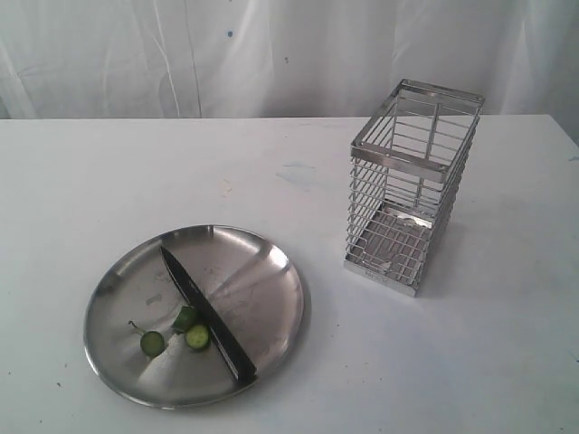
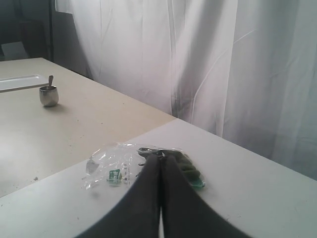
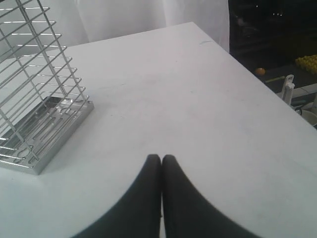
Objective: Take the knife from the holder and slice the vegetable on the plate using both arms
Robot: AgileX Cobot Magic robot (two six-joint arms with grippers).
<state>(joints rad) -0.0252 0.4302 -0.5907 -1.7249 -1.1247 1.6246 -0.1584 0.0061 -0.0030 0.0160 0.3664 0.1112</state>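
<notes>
The knife (image 1: 206, 312) lies diagonally across the steel plate (image 1: 262, 271), black handle toward the front right, blade tip toward the far rim. Green vegetable pieces (image 1: 185, 318) sit beside the blade: two slices (image 1: 197, 337), and a stem-end slice (image 1: 152, 344). The chrome wire holder (image 1: 412, 185) stands empty at the right, also seen as the holder (image 3: 34, 109) in the right wrist view. No arm shows in the exterior view. My left gripper (image 2: 161, 158) is shut with nothing in it, over a plastic bag. My right gripper (image 3: 161, 158) is shut and empty above bare table beside the holder.
A clear plastic bag (image 2: 116, 166) with green contents lies on the table under the left gripper. On a neighbouring beige table stand a small metal cup (image 2: 49, 95) and a white tray (image 2: 20, 82). The table edge (image 3: 247, 64) runs well to the right of the right gripper. White curtain hangs behind.
</notes>
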